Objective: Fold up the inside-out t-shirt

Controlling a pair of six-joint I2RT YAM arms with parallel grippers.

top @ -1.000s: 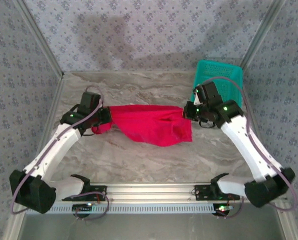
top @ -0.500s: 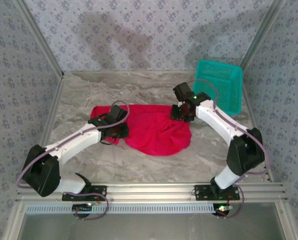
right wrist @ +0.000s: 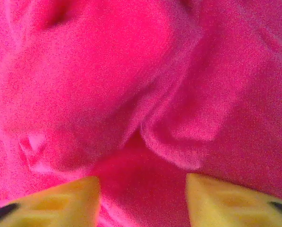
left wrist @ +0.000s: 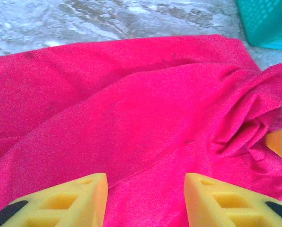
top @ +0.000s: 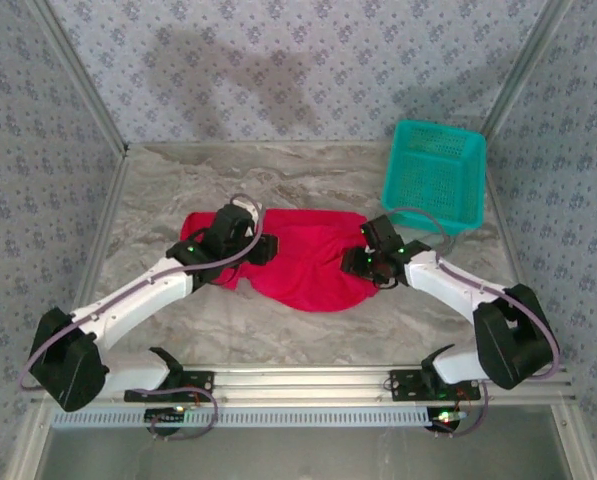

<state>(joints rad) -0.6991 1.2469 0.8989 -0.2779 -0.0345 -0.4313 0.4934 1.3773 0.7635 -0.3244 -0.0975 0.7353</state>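
Note:
The inside-out t-shirt (top: 308, 262) is a bright red cloth lying spread and loosely rumpled on the marble table (top: 308, 180). My left gripper (top: 266, 250) hovers over the shirt's left part. In the left wrist view its yellow fingers (left wrist: 84, 198) stand apart over smooth red cloth (left wrist: 131, 109), with nothing between them. My right gripper (top: 362, 263) is low over the shirt's bunched right edge. In the right wrist view the right gripper (right wrist: 143, 201) is open, close above soft folds of red cloth (right wrist: 107, 71).
A teal mesh basket (top: 435, 175) stands at the back right of the table, and its corner (left wrist: 268, 21) shows in the left wrist view. Patterned walls close off the back and both sides. Bare marble lies behind and in front of the shirt.
Both grippers were shut on the shirt's ends, holding it stretched between them. They have let go and opened, and moved inward over the cloth, which now lies on the table.

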